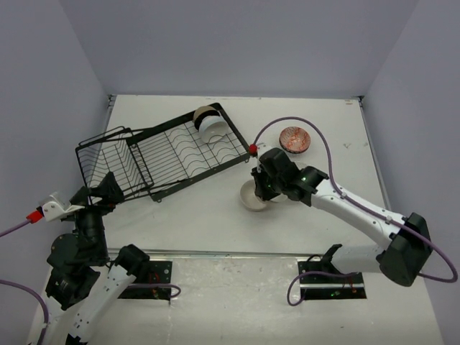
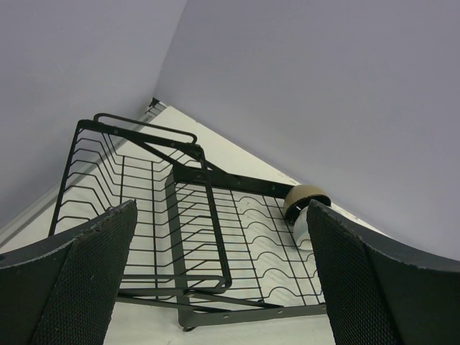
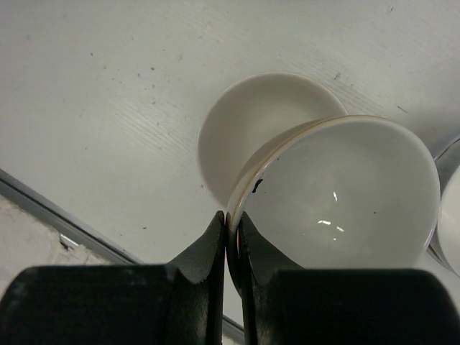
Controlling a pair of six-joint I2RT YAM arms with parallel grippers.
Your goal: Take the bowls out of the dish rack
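Observation:
The black wire dish rack (image 1: 167, 152) lies slanted at the back left. A beige bowl (image 1: 204, 113) and a white bowl (image 1: 213, 128) stand in its far right end; both show in the left wrist view, beige (image 2: 302, 195) and white (image 2: 300, 224). My right gripper (image 1: 261, 188) is shut on the rim of a white bowl (image 3: 338, 194), held tilted just above another white bowl (image 3: 244, 136) that rests on the table (image 1: 250, 200). A patterned bowl with a red-brown inside (image 1: 295, 139) sits on the table. My left gripper (image 1: 102, 191) is open and empty beside the rack's basket end (image 2: 144, 187).
The edge of one more white bowl (image 3: 451, 215) shows at the right of the right wrist view. The table's metal front edge (image 3: 43, 208) runs well in front of the right gripper. Walls close in the table at the back and sides.

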